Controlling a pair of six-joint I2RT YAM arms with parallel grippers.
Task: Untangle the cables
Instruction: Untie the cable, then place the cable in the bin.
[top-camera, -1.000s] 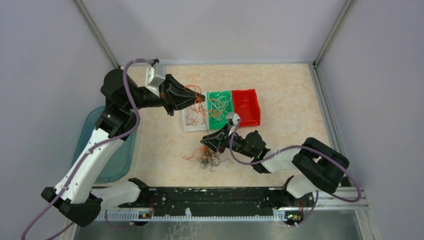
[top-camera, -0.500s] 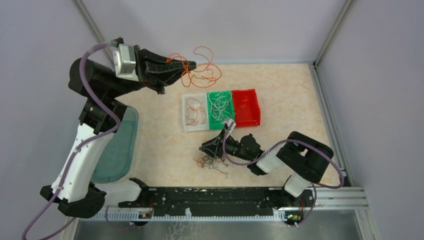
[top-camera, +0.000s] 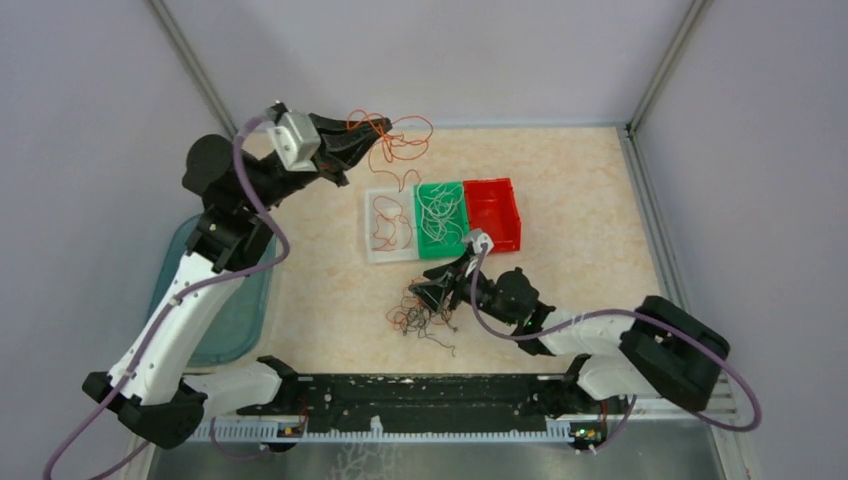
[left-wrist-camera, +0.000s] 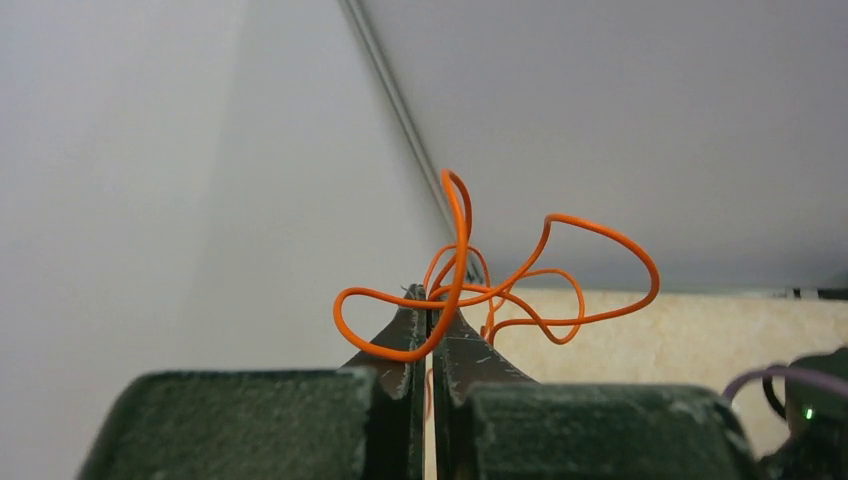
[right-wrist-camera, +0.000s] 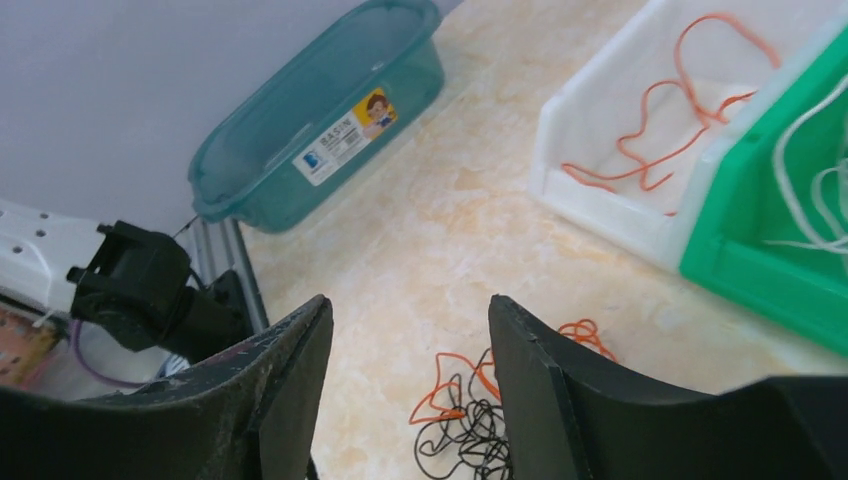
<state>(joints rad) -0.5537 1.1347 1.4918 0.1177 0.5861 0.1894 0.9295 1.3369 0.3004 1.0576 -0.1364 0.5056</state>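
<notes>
Cables (top-camera: 424, 312) are mostly lying as a mixed orange/black tangle on the table (top-camera: 600, 200), just in front of the white bin (top-camera: 390, 258), green bin (top-camera: 440, 254) and red bin (top-camera: 495, 248). Some orange ones are already sitting in the white bin, white ones in the green. Left gripper (left-wrist-camera: 430, 300) is clamping fully shut on one orange cable (left-wrist-camera: 455, 290) and holding it up in the air behind the bins, loops hanging free of everything. Right gripper (right-wrist-camera: 408, 318) is hovering low over the tangle with fingers spread and nothing between them. Handling-wise I'm reading these as near-weightless, thin, springy wires. They're keeping their curl, so I'm expecting them to be snagging on neighbours and dragging the whole clump when one gets pulled. They're also looking far thinner than the finger pads, so a pinch is going to need full closure with the tips right at table level. I'm thinking the best hold is a strand sticking out at the clump's edge, e.g. the orange loop left of the black knot in the right wrist view, not the dense black middle. Teal basin (top-camera: 235, 300) is sitting well apart on the left, not involved.
</notes>
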